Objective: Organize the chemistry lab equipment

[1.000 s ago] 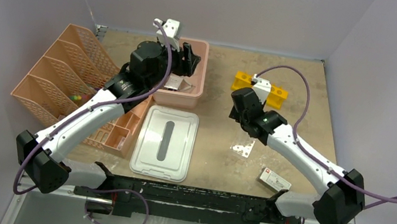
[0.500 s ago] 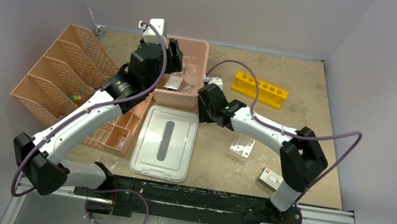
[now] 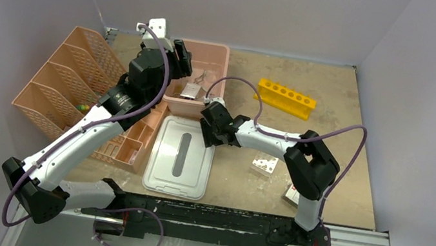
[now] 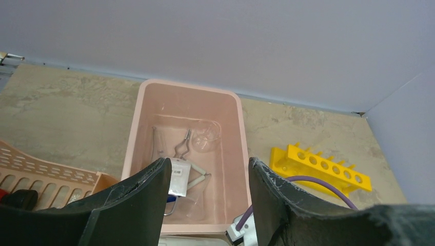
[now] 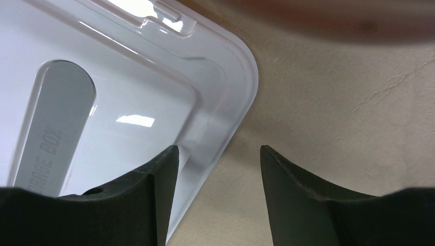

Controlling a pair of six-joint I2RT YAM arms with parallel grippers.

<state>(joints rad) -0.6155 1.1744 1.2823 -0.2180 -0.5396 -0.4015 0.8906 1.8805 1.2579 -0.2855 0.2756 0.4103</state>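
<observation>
The pink tub (image 3: pixel 221 51) at the back holds wire tongs (image 4: pixel 182 148), a small packet (image 4: pixel 178 177), a round clear dish (image 4: pixel 206 136) and clear glass pieces. My left gripper (image 3: pixel 184 60) is open and empty above the tub's left near side; in its wrist view (image 4: pixel 209 164) the fingers frame the tub (image 4: pixel 241 133). My right gripper (image 3: pixel 207 136) is open and empty, low over the far right corner of the white lid (image 3: pixel 181 157); in its wrist view (image 5: pixel 219 149) the lid's edge (image 5: pixel 225 128) lies by the left finger. The yellow holed rack (image 3: pixel 285 98) stands empty at back right.
The peach mesh organizer (image 3: pixel 71 81) fills the left side. A small clear packet (image 3: pixel 265 165) and a small labelled box (image 3: pixel 296 195) lie on the table under the right arm. The rack also shows in the left wrist view (image 4: pixel 320 166).
My right arm has swung left from beside the yellow rack to the lid's far right corner. My left gripper has drawn back leftward from over the tub's middle.
</observation>
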